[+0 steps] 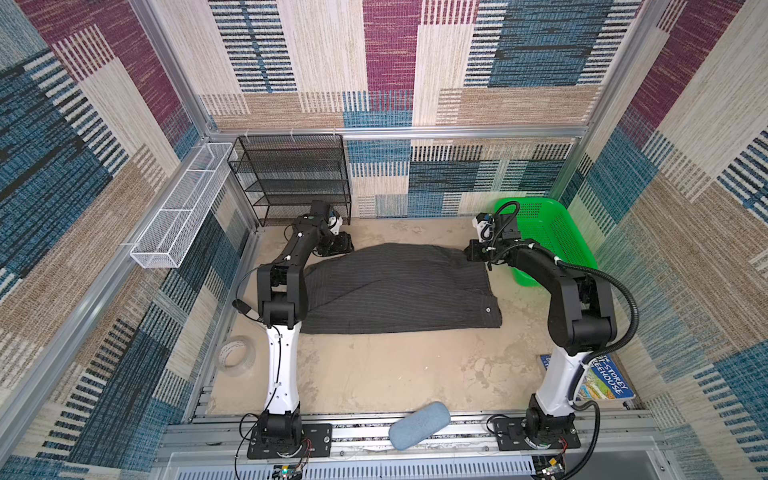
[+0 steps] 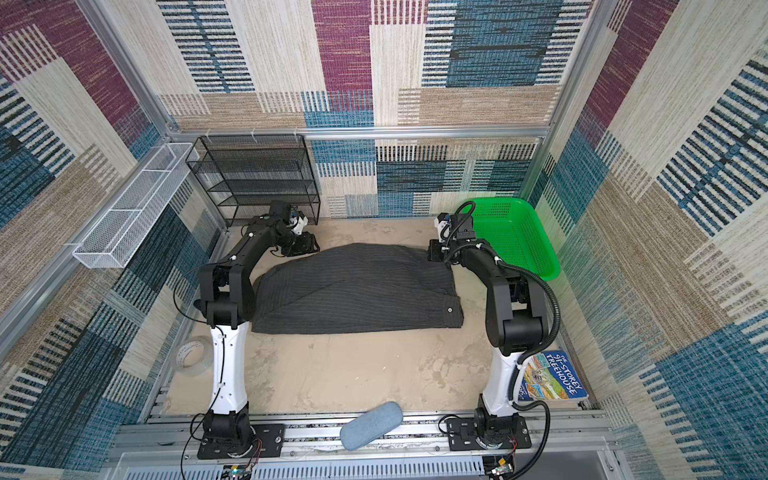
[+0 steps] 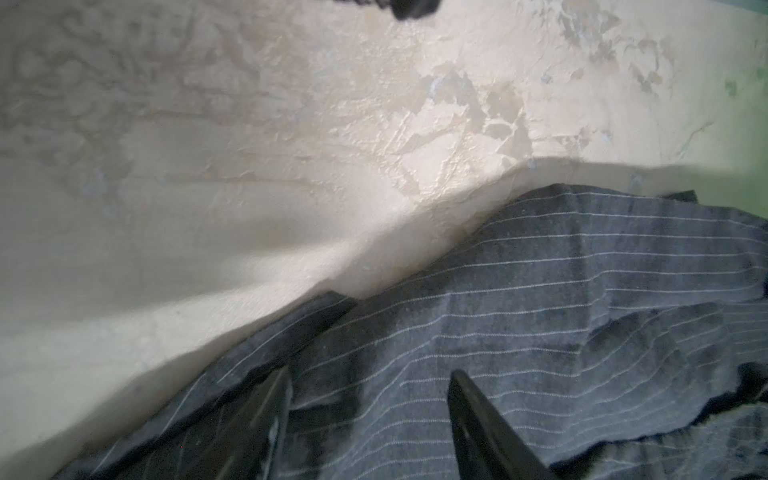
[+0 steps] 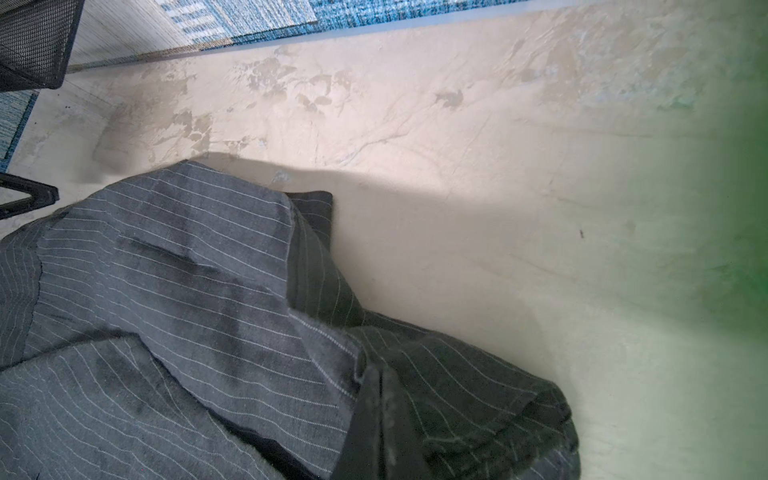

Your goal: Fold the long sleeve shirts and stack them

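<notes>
A dark charcoal long sleeve shirt (image 1: pixel 399 291) (image 2: pixel 357 291) with thin pale pinstripes lies folded lengthwise across the middle of the table. My left gripper (image 1: pixel 343 246) (image 2: pixel 306 245) is at the shirt's far left end. In the left wrist view its jaws stand apart (image 3: pixel 370 372) over the striped cloth, holding nothing. My right gripper (image 1: pixel 471 253) (image 2: pixel 434 253) is at the far right corner. In the right wrist view its fingers (image 4: pixel 380 399) are pressed together on a bunched fold of the shirt (image 4: pixel 187 291).
A black mesh rack (image 1: pixel 291 174) stands at the back left, right behind the left gripper. A white wire basket (image 1: pixel 183 208) hangs on the left wall. A green basket (image 1: pixel 548 237) sits at the back right. Tape roll (image 1: pixel 237 355), book (image 1: pixel 598 378) and blue-grey case (image 1: pixel 419 424) lie near the front.
</notes>
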Tool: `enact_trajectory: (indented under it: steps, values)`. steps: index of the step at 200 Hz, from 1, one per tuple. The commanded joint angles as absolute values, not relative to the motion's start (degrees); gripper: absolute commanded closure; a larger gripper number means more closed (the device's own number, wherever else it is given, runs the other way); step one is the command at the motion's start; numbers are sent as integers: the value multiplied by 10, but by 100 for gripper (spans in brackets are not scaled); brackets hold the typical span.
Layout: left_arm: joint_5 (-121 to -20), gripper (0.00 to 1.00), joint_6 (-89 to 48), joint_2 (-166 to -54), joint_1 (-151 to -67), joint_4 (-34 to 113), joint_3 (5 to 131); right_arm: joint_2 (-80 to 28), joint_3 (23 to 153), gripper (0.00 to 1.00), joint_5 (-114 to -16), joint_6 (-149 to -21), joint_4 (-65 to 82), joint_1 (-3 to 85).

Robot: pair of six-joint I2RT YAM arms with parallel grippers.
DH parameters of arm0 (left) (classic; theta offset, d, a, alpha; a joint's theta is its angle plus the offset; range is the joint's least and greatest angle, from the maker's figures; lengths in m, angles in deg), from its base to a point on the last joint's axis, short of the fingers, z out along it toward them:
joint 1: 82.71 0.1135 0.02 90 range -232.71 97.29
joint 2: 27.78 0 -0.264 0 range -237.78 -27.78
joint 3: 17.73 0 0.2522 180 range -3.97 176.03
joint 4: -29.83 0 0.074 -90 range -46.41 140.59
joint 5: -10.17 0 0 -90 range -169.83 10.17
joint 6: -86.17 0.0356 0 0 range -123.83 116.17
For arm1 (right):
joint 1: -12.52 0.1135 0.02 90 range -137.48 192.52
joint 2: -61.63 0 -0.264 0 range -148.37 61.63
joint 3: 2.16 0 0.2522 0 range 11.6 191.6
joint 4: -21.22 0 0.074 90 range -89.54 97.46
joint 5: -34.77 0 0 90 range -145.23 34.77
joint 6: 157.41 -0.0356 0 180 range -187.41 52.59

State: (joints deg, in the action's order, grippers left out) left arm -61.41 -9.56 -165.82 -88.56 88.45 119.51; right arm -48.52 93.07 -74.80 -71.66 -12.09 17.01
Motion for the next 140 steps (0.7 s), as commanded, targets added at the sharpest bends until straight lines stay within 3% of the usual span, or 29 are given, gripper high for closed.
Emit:
enact_trajectory:
  steps: [1, 50, 81, 96, 140]
  values:
    - [-599, 45, -70, -1671, -892, 900, 1207, -489, 934, 98, -759, -711, -106, 171]
    - [-610, 67, -74, -1680, -896, 901, 1206, -486, 924, 99, -760, -713, -100, 171]
    - [-623, 95, -83, -1675, -896, 902, 1206, -483, 923, 98, -762, -712, -98, 170]
    - [-624, 100, -89, -1668, -896, 902, 1206, -480, 921, 99, -762, -711, -98, 171]
    - [-628, 100, -100, -1604, -896, 884, 1160, -455, 910, 99, -764, -711, -96, 171]
